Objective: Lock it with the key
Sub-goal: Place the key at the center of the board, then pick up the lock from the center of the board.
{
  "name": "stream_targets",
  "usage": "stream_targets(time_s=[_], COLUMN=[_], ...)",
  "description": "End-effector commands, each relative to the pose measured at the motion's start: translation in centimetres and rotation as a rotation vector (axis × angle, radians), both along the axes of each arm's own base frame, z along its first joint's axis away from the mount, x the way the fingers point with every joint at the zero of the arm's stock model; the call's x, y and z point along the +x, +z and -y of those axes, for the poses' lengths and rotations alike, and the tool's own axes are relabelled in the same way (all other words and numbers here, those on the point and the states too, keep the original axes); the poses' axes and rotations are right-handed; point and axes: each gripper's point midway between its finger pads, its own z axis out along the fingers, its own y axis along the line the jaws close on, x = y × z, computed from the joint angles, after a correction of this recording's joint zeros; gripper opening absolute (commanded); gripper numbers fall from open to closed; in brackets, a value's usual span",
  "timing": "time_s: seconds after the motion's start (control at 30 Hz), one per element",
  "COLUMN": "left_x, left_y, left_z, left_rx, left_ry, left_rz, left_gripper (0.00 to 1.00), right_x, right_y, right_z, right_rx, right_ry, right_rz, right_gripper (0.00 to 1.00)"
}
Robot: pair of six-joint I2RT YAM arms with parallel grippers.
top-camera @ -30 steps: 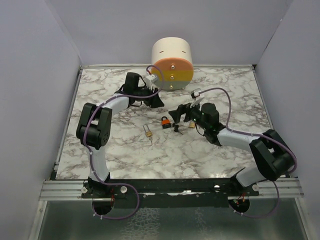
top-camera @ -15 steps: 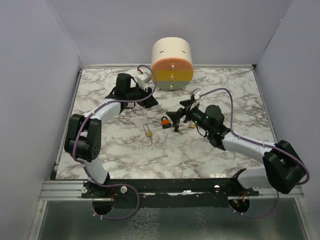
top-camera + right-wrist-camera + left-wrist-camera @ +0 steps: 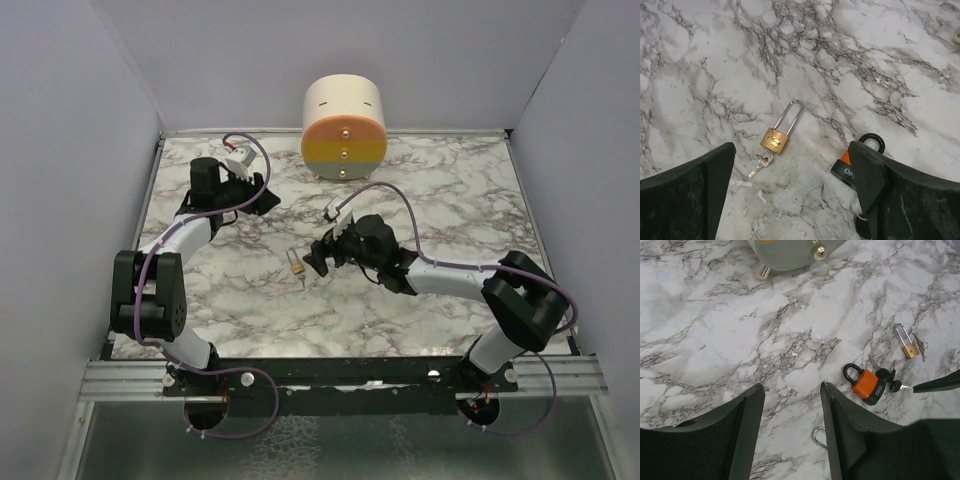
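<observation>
Swings right gripper (image 3: 792, 155) leftward, wide open and empty, leaving the key (image 3: 884, 374) beside one finger, by orange padlock (image 3: 867, 385).

We read this as a robotics lab test cell. Plain grey walls (image 3: 70, 150) box in a marble-pattern table (image 3: 450, 310), and two cabled robot arms (image 3: 185, 232) are bolted to an aluminium rail (image 3: 340, 372) at its near edge. The props on the table are two brass padlocks (image 3: 775, 139), an orange padlock (image 3: 867, 386), keys and a striped drum (image 3: 344, 125).
</observation>
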Motion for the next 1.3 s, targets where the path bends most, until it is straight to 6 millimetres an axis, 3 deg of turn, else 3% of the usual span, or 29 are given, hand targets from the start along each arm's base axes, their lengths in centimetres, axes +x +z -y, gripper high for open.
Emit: stream_targets(time_s=[0.0,0.13,0.33,0.63,1.27], left_x=[0.1,0.0,-0.1,0.3,0.3], left_y=[1.7,1.3,0.5,0.8,0.8], left_z=[0.6,0.6,0.3,-1.5,-1.9], left_rx=[-0.035,-0.037,-0.019,-0.034,-0.054], left_ry=[-0.010,-0.015,-0.010,0.036,0.034], left_rz=[0.053,0.045,0.034,0.046,0.043], left_gripper=[0.52,0.52,0.52,0.53,0.53], right_x=[0.1,0.6,1.5,3.2,3.9], right_y=[-2.1,-4.4,-5.8,-7.7,-10.9], right_z=[-1.4,-2.5,-4.2,-5.3,-6.1], right_rx=[-0.076,-0.102,-0.110,-0.148,-0.200], right_ry=[0.005,-0.001,0.010,-0.017,-0.016], right_rz=[-0.043,-0.086,-0.115,-0.117,-0.152], right_gripper=[0.88,0.71,0.48,0.47,0.39])
